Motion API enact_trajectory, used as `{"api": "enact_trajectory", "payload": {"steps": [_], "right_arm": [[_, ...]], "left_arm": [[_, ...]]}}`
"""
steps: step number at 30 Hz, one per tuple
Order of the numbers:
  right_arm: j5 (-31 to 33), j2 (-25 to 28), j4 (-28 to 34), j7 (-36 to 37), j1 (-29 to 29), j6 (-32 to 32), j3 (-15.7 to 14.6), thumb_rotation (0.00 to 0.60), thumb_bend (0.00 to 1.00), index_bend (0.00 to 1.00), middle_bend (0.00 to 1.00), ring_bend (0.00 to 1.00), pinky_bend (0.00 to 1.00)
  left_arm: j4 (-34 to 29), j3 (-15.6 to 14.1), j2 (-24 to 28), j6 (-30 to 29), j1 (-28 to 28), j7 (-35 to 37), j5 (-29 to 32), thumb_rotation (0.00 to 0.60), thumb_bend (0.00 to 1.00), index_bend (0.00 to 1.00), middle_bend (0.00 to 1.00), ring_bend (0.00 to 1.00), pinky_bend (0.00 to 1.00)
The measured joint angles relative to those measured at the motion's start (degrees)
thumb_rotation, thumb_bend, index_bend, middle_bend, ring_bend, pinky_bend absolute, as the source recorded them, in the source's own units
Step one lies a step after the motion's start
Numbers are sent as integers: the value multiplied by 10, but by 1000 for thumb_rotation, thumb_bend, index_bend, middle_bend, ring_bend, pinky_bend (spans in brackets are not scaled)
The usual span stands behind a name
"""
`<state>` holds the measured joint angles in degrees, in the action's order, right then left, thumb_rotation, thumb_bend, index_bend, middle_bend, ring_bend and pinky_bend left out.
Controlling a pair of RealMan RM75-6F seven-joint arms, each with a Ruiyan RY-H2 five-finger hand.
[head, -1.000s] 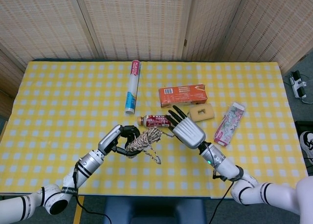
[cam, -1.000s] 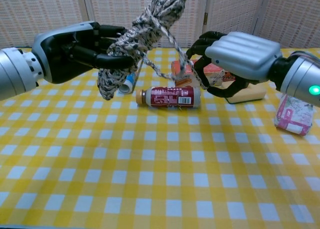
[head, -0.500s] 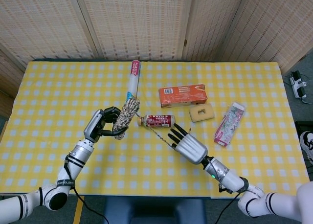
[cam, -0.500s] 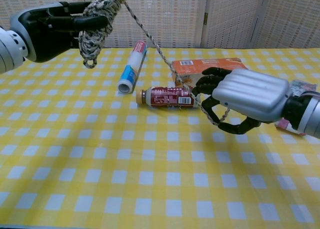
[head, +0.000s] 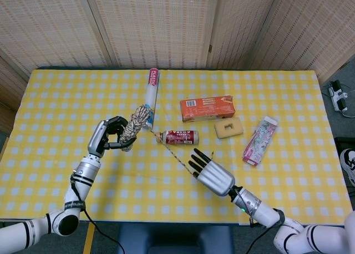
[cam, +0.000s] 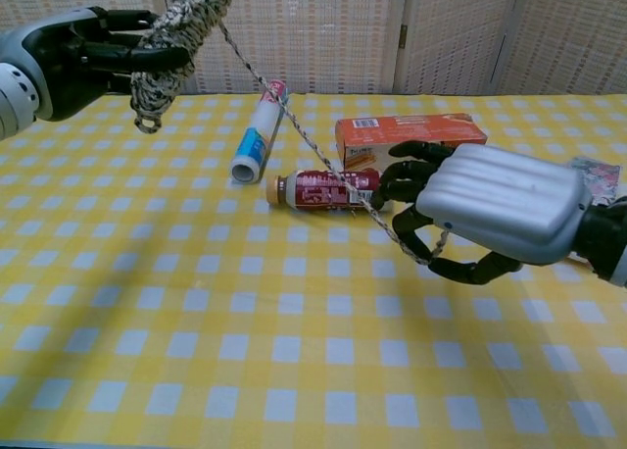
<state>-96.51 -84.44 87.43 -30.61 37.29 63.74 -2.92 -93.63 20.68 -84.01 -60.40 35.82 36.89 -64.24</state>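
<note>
My left hand grips a bundle of speckled rope, held up above the table's left-middle. One strand runs taut from the bundle, passing in front of a small red-labelled bottle, down to my right hand. That hand hovers near the front of the table, fingers curled around the strand's end, palm down.
A plastic-wrap roll lies behind the bundle. An orange box, a tan sponge and a pink carton lie on the yellow checked table to the right.
My left hand carried the bundle left and away from the right hand. The right hand drew back toward the table's front, and the strand between them pulled out long and taut.
</note>
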Motion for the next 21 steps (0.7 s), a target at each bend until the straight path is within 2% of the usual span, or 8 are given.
{"api": "enact_trajectory", "payload": {"steps": [5, 8, 13, 21], "right_arm": [[-1, 17, 45, -70, -6, 19, 21, 600, 447, 690, 260, 156, 33], [1, 23, 78, -113, -7, 27, 43, 600, 447, 690, 261, 158, 33], [8, 25, 119, -141, 4, 29, 85, 600, 447, 690, 260, 163, 33], [42, 6, 141, -122, 41, -2, 132, 600, 447, 690, 245, 148, 33]], "left_arm": [[20, -11, -15, -26, 2, -119, 21, 600, 472, 760, 720, 709, 783], [31, -18, -28, -42, 1, -166, 27, 600, 472, 760, 720, 709, 783], [37, -30, -38, -48, 0, -198, 23, 600, 471, 760, 721, 708, 783], [32, -50, -47, -34, 0, -221, 0, 600, 472, 760, 720, 708, 783]]}}
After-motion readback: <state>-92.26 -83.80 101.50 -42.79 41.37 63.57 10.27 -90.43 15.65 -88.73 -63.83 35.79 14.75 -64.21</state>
